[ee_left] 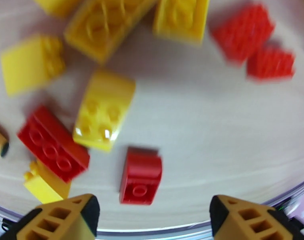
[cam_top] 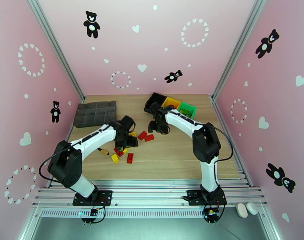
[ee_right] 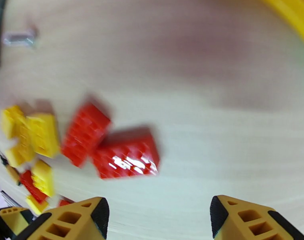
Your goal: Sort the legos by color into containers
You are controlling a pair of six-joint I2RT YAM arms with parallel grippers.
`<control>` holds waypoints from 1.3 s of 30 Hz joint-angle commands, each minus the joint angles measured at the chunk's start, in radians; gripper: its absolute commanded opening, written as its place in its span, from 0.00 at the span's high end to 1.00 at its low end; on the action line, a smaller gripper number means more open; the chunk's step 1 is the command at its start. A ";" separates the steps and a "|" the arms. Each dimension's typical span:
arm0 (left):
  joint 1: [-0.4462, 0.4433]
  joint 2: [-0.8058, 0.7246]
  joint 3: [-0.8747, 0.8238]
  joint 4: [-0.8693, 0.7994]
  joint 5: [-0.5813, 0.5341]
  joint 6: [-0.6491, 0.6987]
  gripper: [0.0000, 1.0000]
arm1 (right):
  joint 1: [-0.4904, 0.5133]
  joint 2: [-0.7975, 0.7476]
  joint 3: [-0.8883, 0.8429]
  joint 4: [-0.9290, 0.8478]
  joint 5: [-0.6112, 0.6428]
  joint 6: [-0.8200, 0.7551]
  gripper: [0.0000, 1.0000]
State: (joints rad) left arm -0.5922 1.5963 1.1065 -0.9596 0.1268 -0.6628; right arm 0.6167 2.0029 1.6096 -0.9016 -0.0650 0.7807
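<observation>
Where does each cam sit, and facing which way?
Top external: above, behind the bases, looking down on the table; both arms, left gripper, right gripper.
Left wrist: on left arm, facing down at red and yellow legos; own fingertips at bottom.
Right wrist: on right arm, facing down at legos, yellow bin rim; own fingertips at bottom.
Shared: red lego pair, in all three.

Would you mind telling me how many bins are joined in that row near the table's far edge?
3: the black bin on the left, the yellow bin in the middle, the green bin on the right.
</observation>
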 commanded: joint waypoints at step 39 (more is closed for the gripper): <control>-0.121 0.396 0.350 0.059 0.187 0.072 0.68 | -0.103 -0.333 -0.338 0.036 0.066 0.068 0.30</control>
State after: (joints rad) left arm -0.6853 1.9450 1.3911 -0.8928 0.2253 -0.6018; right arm 0.5278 1.7279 1.3056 -0.8612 -0.0105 0.8352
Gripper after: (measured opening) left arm 0.356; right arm 0.707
